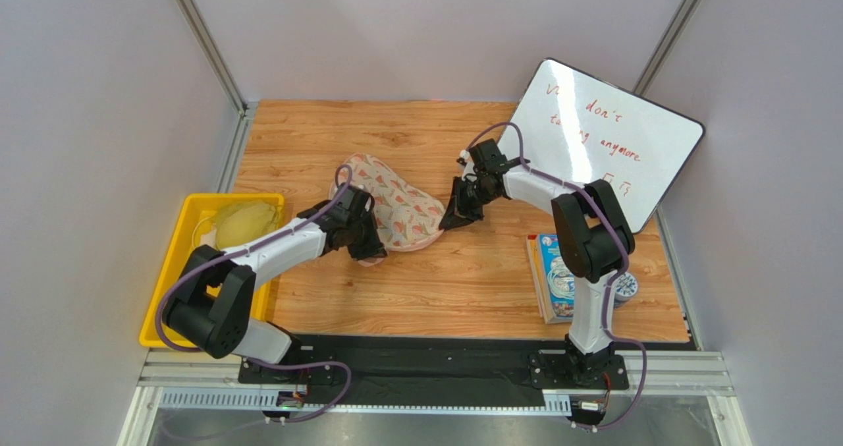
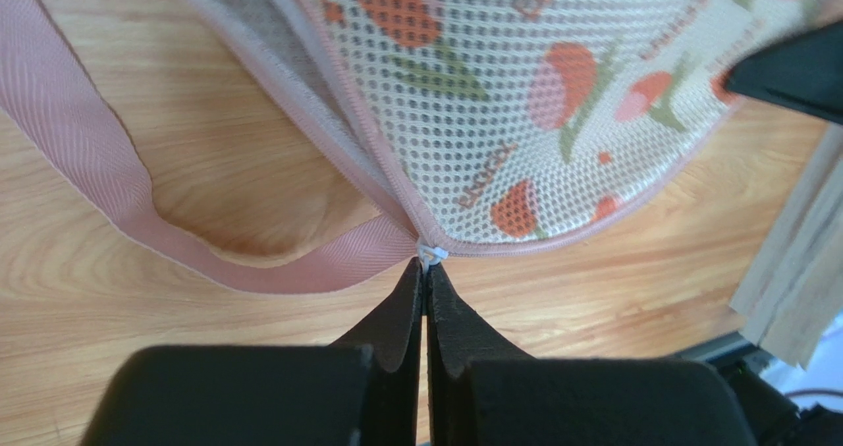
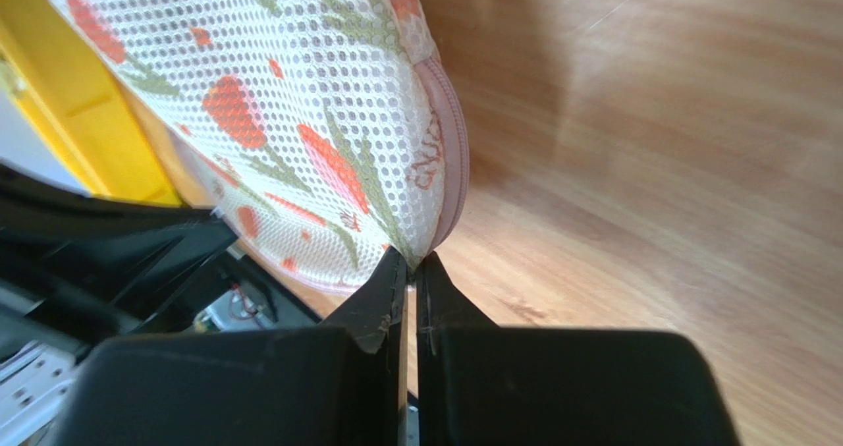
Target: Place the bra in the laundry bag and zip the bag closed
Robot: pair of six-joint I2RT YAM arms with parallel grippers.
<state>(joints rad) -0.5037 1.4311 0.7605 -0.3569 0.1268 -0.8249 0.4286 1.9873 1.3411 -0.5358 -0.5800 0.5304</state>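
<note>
– Where is the laundry bag (image 1: 401, 209) lying?
– On the wooden counter (image 1: 475, 288), about the middle, between the two arms. Its printed mesh side faces up, and one arm is at each end of it.
– What are the left fingers (image 2: 404, 313) doing?
– They are pressed together with no gap. Their tips pinch the near left end of the bag, where the pink trim runs to a point. A small white tab (image 2: 432, 255) sits right at the tips, and a pink strap (image 2: 89, 159) loops away from that spot across the wood.
– And the right fingers (image 3: 388, 293)?
– Also closed tight. Their tips meet on the pink rim at the bag's right end, so they have that edge nipped. The mesh bulges up just above them.
– Is the zip done up?
– I cannot tell; the rim shows only in short stretches.
– And the bra?
– It shows in none of the views, so I cannot say whether it is inside the bag.
– Anything else around?
– A yellow bin (image 1: 170, 268) stands at the left edge of the counter with a pale yellow garment (image 1: 242, 224) in it. A whiteboard (image 1: 604, 140) with red writing leans at the back right. A book (image 1: 550, 286) lies near the right arm's base, well apart from the bag
</note>
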